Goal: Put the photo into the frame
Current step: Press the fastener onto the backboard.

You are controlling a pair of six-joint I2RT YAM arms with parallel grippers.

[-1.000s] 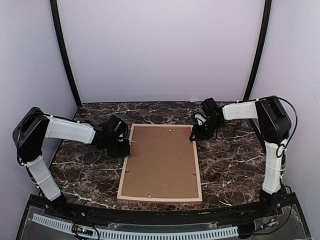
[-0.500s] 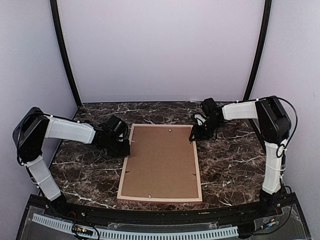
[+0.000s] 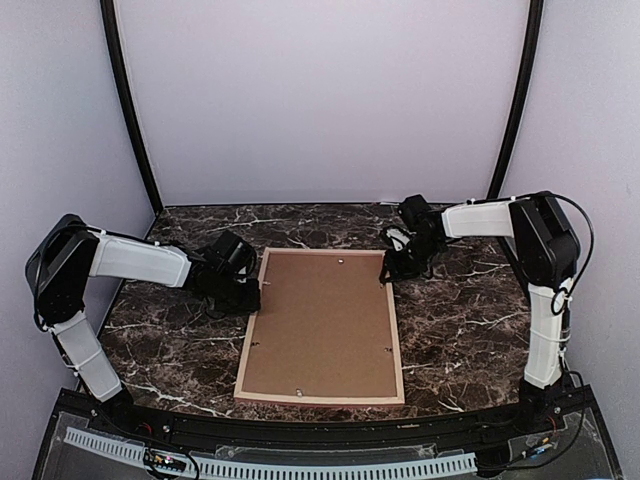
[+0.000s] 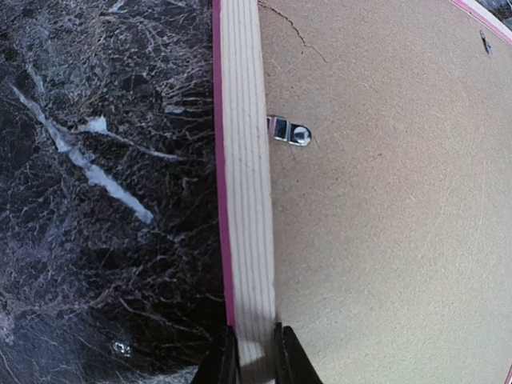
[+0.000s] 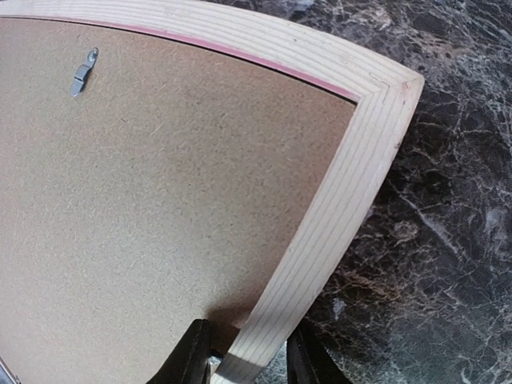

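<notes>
Open marble table [image 3: 460, 320] all round the face-down frame [image 3: 320, 398]. Clamped at its left rail by the left gripper [image 4: 254, 360]; straddled near the far right corner by the right gripper [image 5: 248, 360], hold unclear.

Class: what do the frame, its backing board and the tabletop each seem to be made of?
Frame: pale bare wood, straight grain lines, pink painted edge. Backing board: likely brown fibreboard, matt and speckled. Tabletop: dark marble look with white veins, possibly only a printed surface.
</notes>
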